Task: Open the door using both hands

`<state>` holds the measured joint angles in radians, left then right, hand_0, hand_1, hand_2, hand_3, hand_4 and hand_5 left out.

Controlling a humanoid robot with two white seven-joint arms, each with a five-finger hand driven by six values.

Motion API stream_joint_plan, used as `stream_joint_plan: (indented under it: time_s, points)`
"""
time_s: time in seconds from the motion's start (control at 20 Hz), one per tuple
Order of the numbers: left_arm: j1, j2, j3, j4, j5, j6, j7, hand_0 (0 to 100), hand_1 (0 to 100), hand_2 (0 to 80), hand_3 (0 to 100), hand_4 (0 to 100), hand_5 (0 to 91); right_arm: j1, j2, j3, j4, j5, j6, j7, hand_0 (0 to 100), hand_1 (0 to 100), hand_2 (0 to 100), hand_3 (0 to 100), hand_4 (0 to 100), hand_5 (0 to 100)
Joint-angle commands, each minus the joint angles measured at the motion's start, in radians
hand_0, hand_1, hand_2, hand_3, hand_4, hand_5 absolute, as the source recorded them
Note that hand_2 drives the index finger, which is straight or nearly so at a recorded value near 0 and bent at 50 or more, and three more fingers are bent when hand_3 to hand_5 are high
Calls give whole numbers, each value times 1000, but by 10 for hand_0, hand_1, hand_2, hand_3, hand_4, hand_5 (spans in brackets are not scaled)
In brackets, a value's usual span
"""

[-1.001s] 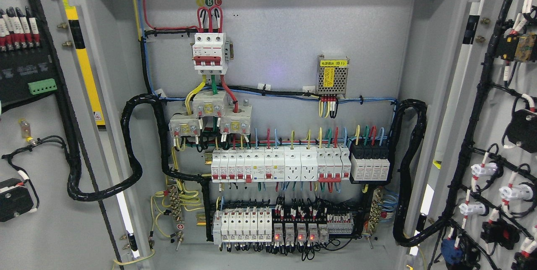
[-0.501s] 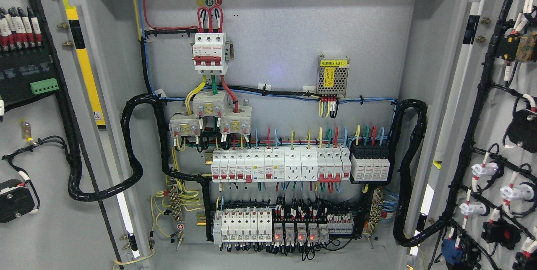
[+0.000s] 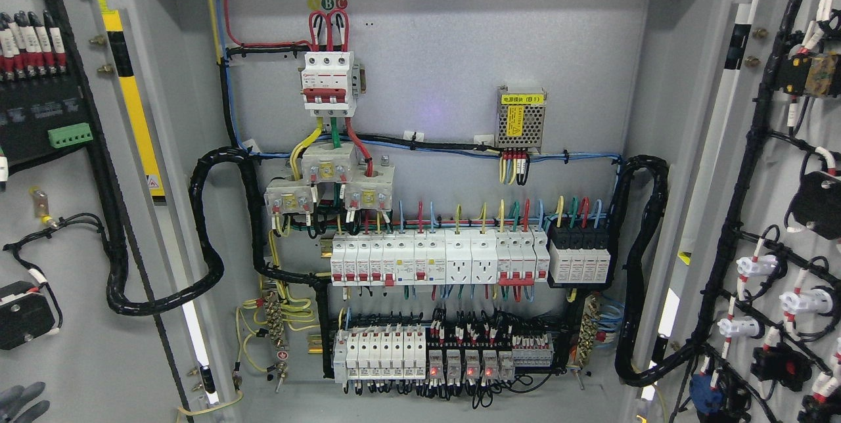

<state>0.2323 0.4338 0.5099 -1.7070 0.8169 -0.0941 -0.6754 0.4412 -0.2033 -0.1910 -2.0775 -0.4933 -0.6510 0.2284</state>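
Two doors stand swung wide, one on each side of the cabinet. Left door (image 3: 79, 344) fills the left edge, inner face toward the camera; it carries a green connector block (image 3: 69, 135), a black wire bundle (image 3: 115, 239) and a black part low down (image 3: 25, 314). Right door (image 3: 736, 167) fills the right edge, also inner face out, hung with black cabling (image 3: 749, 167), white round fittings (image 3: 754, 267) and black round fittings.

Left hand (image 3: 23, 402) shows only as grey fingertips at the bottom left corner, in front of the lower part of the left door. Fingers (image 3: 31, 391) lie slightly apart, nothing between them; contact with the door cannot be told. Right hand not seen.

Cabinet back panel (image 3: 433, 48) is grey. Top left of centre: white and red main breaker (image 3: 329, 81), red wires looping above it. To its right, a small metal power supply (image 3: 520, 117) with a yellow label. Below the breaker, three white blocks (image 3: 328, 183) stepped side by side. Mid-height: long row of white breakers (image 3: 437, 259), ending at right in a black unit (image 3: 579, 252). Lowest row: more white breakers (image 3: 381, 352), then relays (image 3: 463, 360) with red lights lit. Thick black conduit loops down the left (image 3: 213, 232) and right (image 3: 640, 265) inner walls.
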Motion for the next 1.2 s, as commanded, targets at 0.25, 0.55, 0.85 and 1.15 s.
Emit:
stream_joint_plan:
  time_s: [0.25,0.55,0.85,1.15]
  points:
    - [56,-138,-424,-94,-211,-12,50,120,556,0,0,0,0,4,-73,375,94,13,8,6,0,500,40,0,0,0]
    - [98,-190,-617,97,-236,-12,138,120,556,0,0,0,0,-9,-58,559,512,142,11,9,0,500,40,0,0,0]
    - [87,-285,-717,507,-271,-12,428,120,556,0,0,0,0,-71,47,571,1006,167,10,9,0,500,40,0,0,0]
    - [27,-362,-717,1070,-314,-13,520,120,556,0,0,0,0,-111,123,559,1390,167,16,3,0,500,40,0,0,0]
